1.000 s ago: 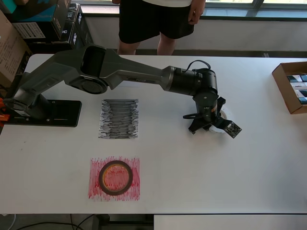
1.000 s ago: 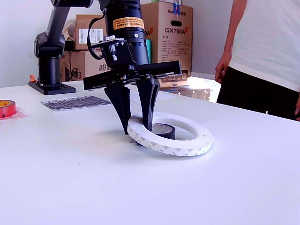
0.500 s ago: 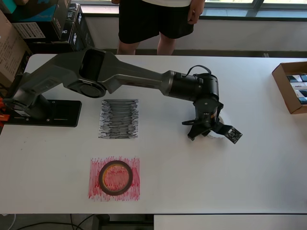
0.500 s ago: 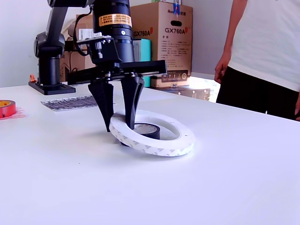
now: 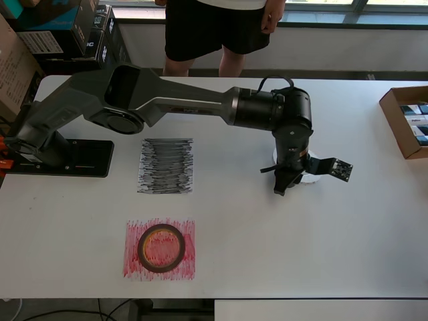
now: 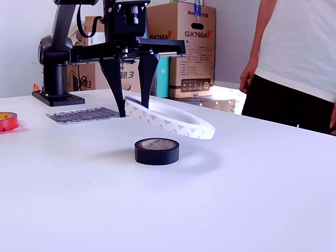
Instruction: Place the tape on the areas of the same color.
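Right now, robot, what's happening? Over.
Gripper shut on big white tape ring, lifted and tilted. Small black tape roll on table beneath. Red roll on red sheet.

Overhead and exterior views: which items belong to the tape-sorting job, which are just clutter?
Job:
- white tape roll, lifted clear of the table in the pincer
- black tape roll
- red tape roll on the red sheet
- black sheet

Clutter:
- open box at the table's edge
- stacked cartons
- bystander
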Motion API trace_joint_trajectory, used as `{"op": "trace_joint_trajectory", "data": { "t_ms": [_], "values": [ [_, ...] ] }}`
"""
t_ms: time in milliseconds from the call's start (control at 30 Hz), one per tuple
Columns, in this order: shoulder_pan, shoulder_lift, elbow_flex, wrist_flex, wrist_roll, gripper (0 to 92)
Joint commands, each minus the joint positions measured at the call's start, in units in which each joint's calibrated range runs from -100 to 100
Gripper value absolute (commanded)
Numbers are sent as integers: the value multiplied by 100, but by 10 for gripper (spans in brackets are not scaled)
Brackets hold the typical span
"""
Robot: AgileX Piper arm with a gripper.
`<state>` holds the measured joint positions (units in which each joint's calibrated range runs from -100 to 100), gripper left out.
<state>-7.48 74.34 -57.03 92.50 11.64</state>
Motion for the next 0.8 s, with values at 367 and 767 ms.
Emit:
{"op": "trace_joint_trajectory", "data": {
  "t_ms": [367,767],
  "values": [
    [426,-867,673,-124,-1973,0],
    [1144,-3168,3817,-820,-2751,0]
  ]
}}
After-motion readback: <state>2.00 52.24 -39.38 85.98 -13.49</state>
